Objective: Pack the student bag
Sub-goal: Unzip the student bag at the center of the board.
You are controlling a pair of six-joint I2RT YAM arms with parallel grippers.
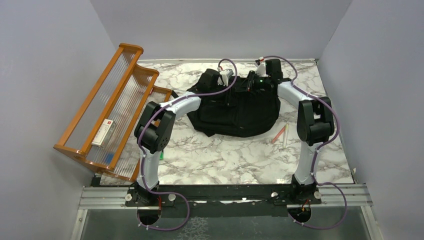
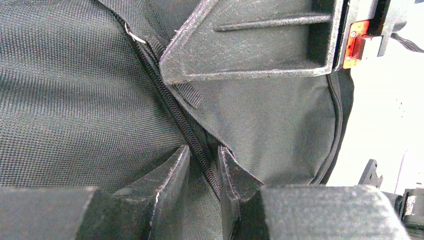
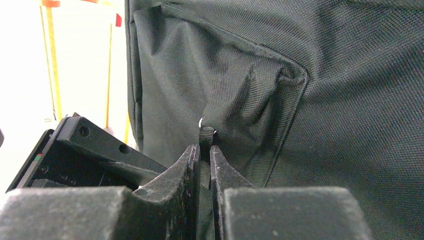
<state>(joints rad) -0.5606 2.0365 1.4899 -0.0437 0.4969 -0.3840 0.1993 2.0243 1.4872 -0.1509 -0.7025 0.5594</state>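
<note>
The black student bag (image 1: 235, 110) lies flat at the back middle of the marble table. Both grippers are on its upper face. My left gripper (image 1: 223, 78) is shut on the bag's zip edge: in the left wrist view (image 2: 202, 156) the zip (image 2: 167, 102) and a fold of fabric run between the narrow jaws. My right gripper (image 1: 252, 80) is shut on a black webbing zip pull tab (image 3: 205, 136), just below its small metal ring, with the jaws (image 3: 202, 150) pressed on the strap. The bag's inside is hidden.
A wooden rack (image 1: 107, 107) with ribbed clear shelves stands at the left, holding a small box (image 1: 104, 131). An orange pen (image 1: 278, 134) and a white pen (image 1: 286, 136) lie right of the bag. A green item (image 1: 162, 155) lies by the left arm.
</note>
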